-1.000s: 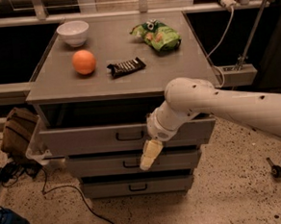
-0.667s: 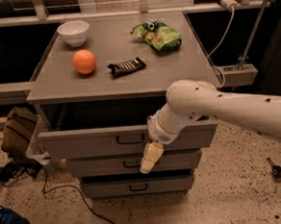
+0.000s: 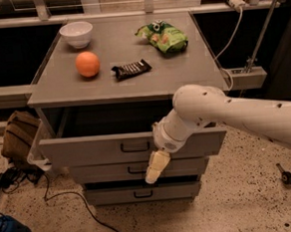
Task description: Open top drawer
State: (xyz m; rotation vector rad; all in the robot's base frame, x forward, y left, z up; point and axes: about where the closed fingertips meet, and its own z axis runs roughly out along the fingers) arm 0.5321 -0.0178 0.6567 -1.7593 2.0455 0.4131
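- Although the task is to open it, the top drawer [image 3: 83, 151] already stands pulled out toward the near side. Its front is clear of the counter [image 3: 133, 89] edge, and the dark inside of the box shows behind it.
- It is the highest of three grey fronts. The front runs left to right, and so does the black handle [image 3: 134, 147], set about mid-front.
- Claw [image 3: 157, 167] hangs pointing down from the white arm [image 3: 225, 115], which reaches in from the right.
- Claw lies in front of the second drawer [image 3: 104, 172], below the lower edge of the top front.
- Key relation: the handle lies up and a little left of the claw, near but apart. Claw is not on the handle.
- Claw state: cannot tell whether it is spread or pressed together.
- Wrist crosses the right part of the top front. Cannot tell whether it is touching or only in front.
- Judgement: the pull looks largely done. Any further travel would run straight toward the near side, square to the front.
- Judgement: for more pull, the claw need not first rise or shift left to the handle.
- Counter carries a bowl [image 3: 76, 33], an orange [image 3: 87, 63], a dark bar [image 3: 131, 69] and a green bag [image 3: 162, 35], all on the far side of the drawer front.
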